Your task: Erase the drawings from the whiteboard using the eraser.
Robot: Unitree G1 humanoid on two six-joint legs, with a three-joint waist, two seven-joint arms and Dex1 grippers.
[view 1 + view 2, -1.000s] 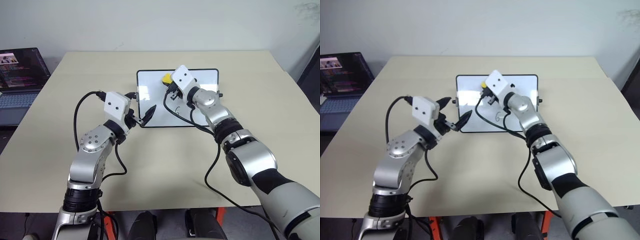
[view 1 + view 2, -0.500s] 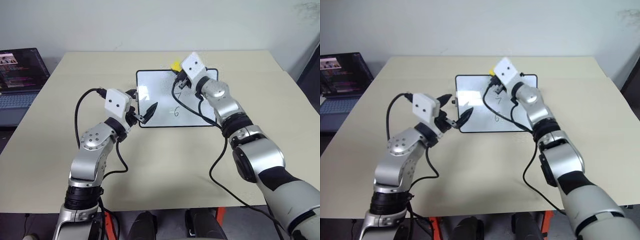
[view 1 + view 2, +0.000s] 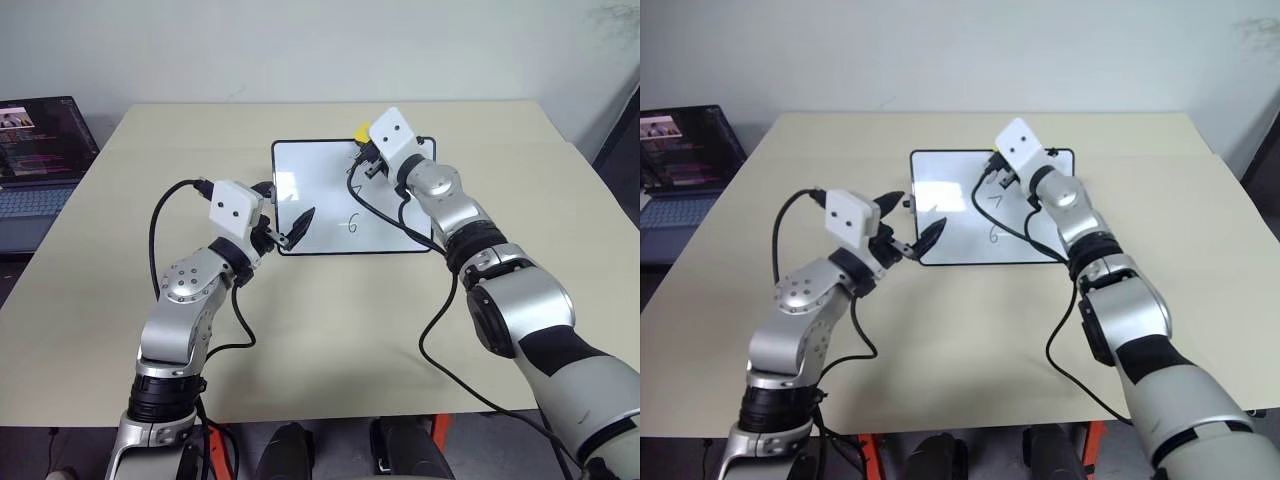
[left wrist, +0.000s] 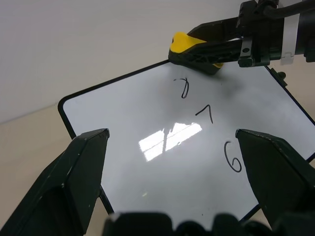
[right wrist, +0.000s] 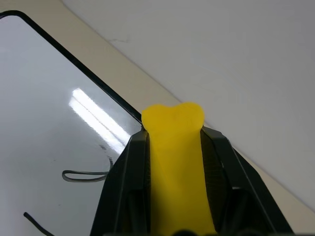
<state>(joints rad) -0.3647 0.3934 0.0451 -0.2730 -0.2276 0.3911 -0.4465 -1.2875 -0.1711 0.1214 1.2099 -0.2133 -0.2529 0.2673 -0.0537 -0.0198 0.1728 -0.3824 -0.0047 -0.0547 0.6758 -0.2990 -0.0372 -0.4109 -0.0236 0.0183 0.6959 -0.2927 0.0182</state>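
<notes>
On the big tan table (image 3: 330,330) lies the small shiny white whiteboard (image 3: 320,215). The right gripper (image 5: 172,147) pinches the little yellow block eraser (image 5: 174,147) at its far edge. The black number drawings (image 4: 206,130) run toward the near edge. The left gripper (image 4: 172,162) hangs spread at the board's left edge.

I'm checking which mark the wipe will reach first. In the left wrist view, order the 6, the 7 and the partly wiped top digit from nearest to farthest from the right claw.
1. Top digit, just below the right claw and its eraser.
2. The 7, mid-board.
3. The 6, near the whiteboard's lower edge.
</notes>
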